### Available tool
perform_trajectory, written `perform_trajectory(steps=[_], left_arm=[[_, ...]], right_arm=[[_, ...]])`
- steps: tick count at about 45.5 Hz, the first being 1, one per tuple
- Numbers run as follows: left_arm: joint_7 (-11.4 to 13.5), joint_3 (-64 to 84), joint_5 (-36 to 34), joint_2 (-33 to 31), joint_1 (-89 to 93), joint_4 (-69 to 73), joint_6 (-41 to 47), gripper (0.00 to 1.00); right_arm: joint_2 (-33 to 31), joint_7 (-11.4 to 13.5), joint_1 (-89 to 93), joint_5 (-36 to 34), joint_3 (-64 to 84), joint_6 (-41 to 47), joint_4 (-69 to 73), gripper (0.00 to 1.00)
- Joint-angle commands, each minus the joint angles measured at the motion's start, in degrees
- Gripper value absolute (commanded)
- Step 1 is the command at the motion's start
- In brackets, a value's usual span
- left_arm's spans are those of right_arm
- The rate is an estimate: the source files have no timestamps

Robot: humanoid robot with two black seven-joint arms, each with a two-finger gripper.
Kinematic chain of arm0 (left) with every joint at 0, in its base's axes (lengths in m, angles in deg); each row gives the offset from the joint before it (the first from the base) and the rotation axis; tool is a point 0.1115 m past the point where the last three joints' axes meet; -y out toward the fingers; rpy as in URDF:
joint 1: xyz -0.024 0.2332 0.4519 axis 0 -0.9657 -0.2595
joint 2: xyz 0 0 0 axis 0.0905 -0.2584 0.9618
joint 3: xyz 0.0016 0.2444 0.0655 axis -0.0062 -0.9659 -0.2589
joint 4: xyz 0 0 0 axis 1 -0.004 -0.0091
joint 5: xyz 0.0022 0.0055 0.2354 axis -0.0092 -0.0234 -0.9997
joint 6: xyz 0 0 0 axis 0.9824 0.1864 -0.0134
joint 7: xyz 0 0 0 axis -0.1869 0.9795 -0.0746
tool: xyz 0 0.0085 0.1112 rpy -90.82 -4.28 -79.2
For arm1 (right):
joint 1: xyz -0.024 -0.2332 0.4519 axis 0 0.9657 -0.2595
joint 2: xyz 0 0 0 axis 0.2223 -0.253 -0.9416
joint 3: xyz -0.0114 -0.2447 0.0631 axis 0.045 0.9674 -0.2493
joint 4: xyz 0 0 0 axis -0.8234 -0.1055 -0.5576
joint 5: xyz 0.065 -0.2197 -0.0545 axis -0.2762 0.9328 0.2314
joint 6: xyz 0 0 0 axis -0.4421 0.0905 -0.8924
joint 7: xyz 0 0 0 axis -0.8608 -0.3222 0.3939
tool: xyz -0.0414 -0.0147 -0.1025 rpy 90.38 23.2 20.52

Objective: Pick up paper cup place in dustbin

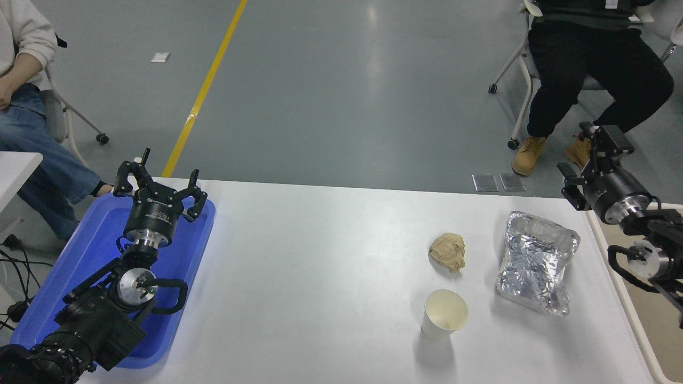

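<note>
The paper cup [444,314] is white with a cream inside and stands upright on the white table, near its front right. The dustbin [635,320] is a beige bin at the table's right edge; only its pale rim and part of its inside show. My right gripper [587,154] is open and empty, up beyond the table's far right corner, above the bin's far end and well away from the cup. My left gripper [159,181] is open and parked over the blue tray at the lower left.
A crumpled tan paper ball [448,251] lies just behind the cup. A crinkled silver foil bag [536,261] lies to the cup's right. A blue tray [90,256] sits at the table's left. People sit on chairs at the far left and far right.
</note>
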Motion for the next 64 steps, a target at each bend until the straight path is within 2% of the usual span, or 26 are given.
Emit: perform_trajectory(steps=[1, 10, 12, 15, 21, 27, 34, 41, 46, 56, 64], left_arm=[[0.0, 0.0, 0.0, 0.01, -0.05, 0.0, -0.07, 1.0], [0.0, 0.0, -0.08, 0.01, -0.05, 0.0, -0.07, 1.0], [0.0, 0.0, -0.08, -0.08, -0.04, 0.0, -0.07, 1.0], [0.0, 0.0, 0.0, 0.01, -0.05, 0.0, -0.07, 1.0], [0.0, 0.0, 0.0, 0.01, 0.04, 0.0, 0.01, 1.0], [0.0, 0.0, -0.08, 0.01, -0.05, 0.0, 0.01, 1.0], [0.0, 0.0, -0.08, 0.01, -0.05, 0.0, 0.01, 1.0], [0.0, 0.0, 0.0, 0.01, -0.04, 0.0, 0.01, 1.0], [0.0, 0.0, 0.0, 0.01, 0.04, 0.0, 0.01, 1.0], [0.0, 0.0, 0.0, 0.01, -0.05, 0.0, 0.01, 1.0], [0.0, 0.0, 0.0, -0.08, -0.04, 0.0, 0.01, 1.0]], right_arm=[[-2.98, 2.78, -12.24, -0.32, 22.85, -0.15, 3.59, 1.0], [-3.52, 3.13, -26.39, 0.65, 44.47, 0.81, 6.23, 1.0], [-3.08, 4.09, -29.91, 0.65, 49.74, 1.51, 6.93, 1.0], [-1.67, 7.25, -35.36, 0.57, 57.57, 3.71, 8.16, 1.0], [1.4, 15.16, -43.8, 0.04, 67.07, 8.63, 9.83, 1.0], [5.18, 20.18, -50.66, 0.56, 73.92, 13.9, 11.15, 1.0], [10.63, 20.36, -57.78, 1.09, 80.7, 18.65, 13.79, 1.0], [15.2, 20.36, -60.69, 2.67, 82.02, 19.36, 15.28, 1.0], [16.61, 20.36, -63.14, 3.64, 82.38, 21.11, 18.44, 1.0], [18.37, 20.36, -66.31, 3.73, 81.59, 30.51, 23.28, 1.0], [19.78, 20.36, -67.37, 3.64, 81.41, 31.23, 29.25, 1.0]])
